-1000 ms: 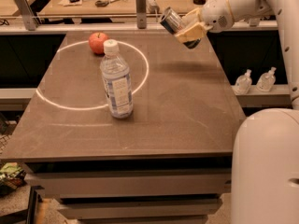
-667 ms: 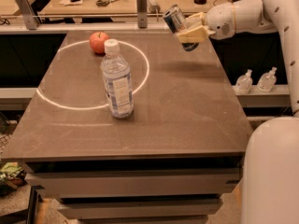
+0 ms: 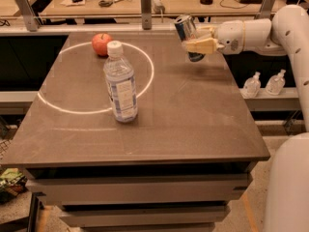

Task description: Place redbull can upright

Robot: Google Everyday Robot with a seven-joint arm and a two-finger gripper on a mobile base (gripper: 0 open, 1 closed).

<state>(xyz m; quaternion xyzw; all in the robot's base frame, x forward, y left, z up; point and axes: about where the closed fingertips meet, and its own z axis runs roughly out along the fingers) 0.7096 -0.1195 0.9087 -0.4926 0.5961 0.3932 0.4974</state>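
Observation:
The redbull can [image 3: 186,33] is a slim silver-and-blue can, held nearly upright with a slight tilt, its shiny top facing up-left. My gripper [image 3: 199,41] is shut on the redbull can around its middle, reaching in from the right. The can hangs just above the far right part of the brown table [image 3: 193,120]; its bottom end is near the surface and I cannot tell whether it touches.
A clear plastic water bottle [image 3: 120,83] with a white cap stands upright left of centre. A red apple [image 3: 101,43] sits at the far left inside a white painted circle [image 3: 145,76]. Two small spray bottles [image 3: 263,83] stand on a shelf beyond the right edge.
The arm has turned the can from a slanted pose to nearly upright and shifted it slightly. The bottle and apple have not moved.

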